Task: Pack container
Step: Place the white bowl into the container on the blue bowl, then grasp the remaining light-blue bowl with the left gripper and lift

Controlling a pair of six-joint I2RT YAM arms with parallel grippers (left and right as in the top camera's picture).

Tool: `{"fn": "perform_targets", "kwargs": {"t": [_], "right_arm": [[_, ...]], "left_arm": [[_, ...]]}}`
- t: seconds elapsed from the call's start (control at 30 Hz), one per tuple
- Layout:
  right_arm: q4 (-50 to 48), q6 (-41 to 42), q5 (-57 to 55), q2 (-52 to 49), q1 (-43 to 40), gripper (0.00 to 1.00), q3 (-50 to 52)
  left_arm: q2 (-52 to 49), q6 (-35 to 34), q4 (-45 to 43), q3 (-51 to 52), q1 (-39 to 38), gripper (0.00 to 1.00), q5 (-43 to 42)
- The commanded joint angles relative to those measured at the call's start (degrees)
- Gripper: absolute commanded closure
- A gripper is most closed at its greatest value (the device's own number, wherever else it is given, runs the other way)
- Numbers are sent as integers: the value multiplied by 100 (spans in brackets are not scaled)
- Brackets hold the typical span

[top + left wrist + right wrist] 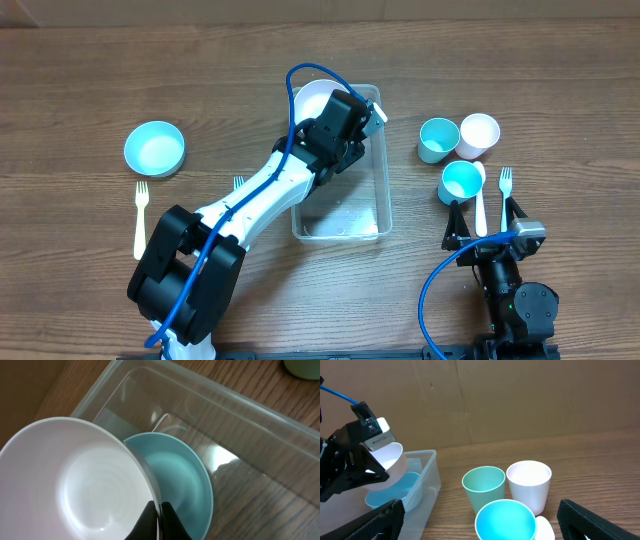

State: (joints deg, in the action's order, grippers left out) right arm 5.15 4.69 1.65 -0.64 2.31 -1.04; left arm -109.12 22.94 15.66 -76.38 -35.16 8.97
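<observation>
— Where does the container (386, 190) sit?

— Mid-table (80, 60), long side running away from the robot. It is clear plastic. The left arm (262, 188) reaches across its near-left corner.

— What is in it?

— A teal bowl (185, 480) at its far end. A white bowl (80, 485) hangs tilted over that one, with the left gripper (160, 510) pinched on its rim, fingers nearly together.

— Other bowls?

— A second teal bowl (154, 148), well to the container's left.

— The right gripper (483, 212)?

— Right of the container, near the table's front edge, jaws spread wide and holding nothing.

— Smaller pieces?

— Three cups right of the container: a pale green cup (438, 138), a white cup (478, 133) and a bright teal cup (461, 181). Beside them lie a white spoon (480, 200) and a white fork (505, 185). A cream fork (140, 218) lies far left of the container.
</observation>
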Motion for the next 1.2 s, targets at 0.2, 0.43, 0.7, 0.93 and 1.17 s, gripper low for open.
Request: {"fn": "perform_targets", "kwargs": {"t": [0.2,0.43,0.7,0.93,1.17], "right_arm": [[-46,-13,-2,42,31,0,59],[-46,-13,-2,42,31,0,59],[-46,-13,-2,42,31,0,59],[-46,-13,-2,42,31,0,59],[-46,-13,-4,42,31,0,59]], "left_arm": [[-28,57,-131,-92,-7,96,-476],[-28,59,-107,-92,-7,64,-457],[203,-953,131,-439,203,19,-61],[1414,-3517,3526,-1062,2249,12,964],[1244,-3272,3375,-22,4041,24,-459]]}}
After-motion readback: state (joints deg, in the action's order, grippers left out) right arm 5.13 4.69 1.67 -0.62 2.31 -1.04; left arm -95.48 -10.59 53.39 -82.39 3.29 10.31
